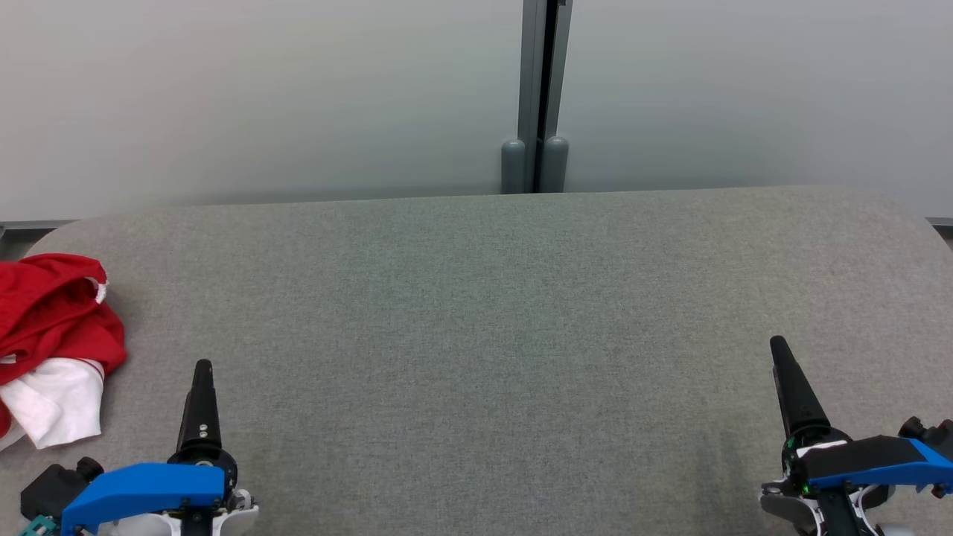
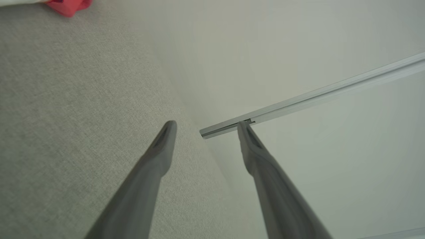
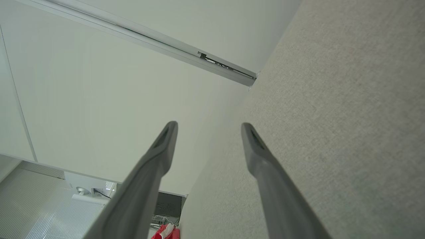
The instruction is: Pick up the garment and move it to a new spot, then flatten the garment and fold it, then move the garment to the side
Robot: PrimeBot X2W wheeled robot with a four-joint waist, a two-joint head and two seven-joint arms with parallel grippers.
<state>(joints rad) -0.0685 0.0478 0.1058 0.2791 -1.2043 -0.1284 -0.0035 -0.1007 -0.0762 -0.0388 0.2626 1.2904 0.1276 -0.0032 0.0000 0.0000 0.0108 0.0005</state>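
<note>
The garment [image 1: 52, 335] is a crumpled red and white heap at the left edge of the grey table [image 1: 476, 313]. A red corner of it shows at the top left of the left wrist view [image 2: 68, 6], and a small red and white patch at the bottom of the right wrist view [image 3: 167, 232]. My left gripper [image 1: 202, 368] hovers at the lower left, just right of the garment and apart from it. In its own view the left gripper [image 2: 206, 125] is open and empty. My right gripper [image 1: 779, 344] stands at the lower right, far from the garment. Seen from its wrist, the right gripper [image 3: 209, 125] is open and holds nothing.
The table's grey fabric top spreads wide between the two grippers. Pale wall panels with a grey post [image 1: 536, 97] rise right behind the table's far edge. The table's corners are rounded at the far left and far right.
</note>
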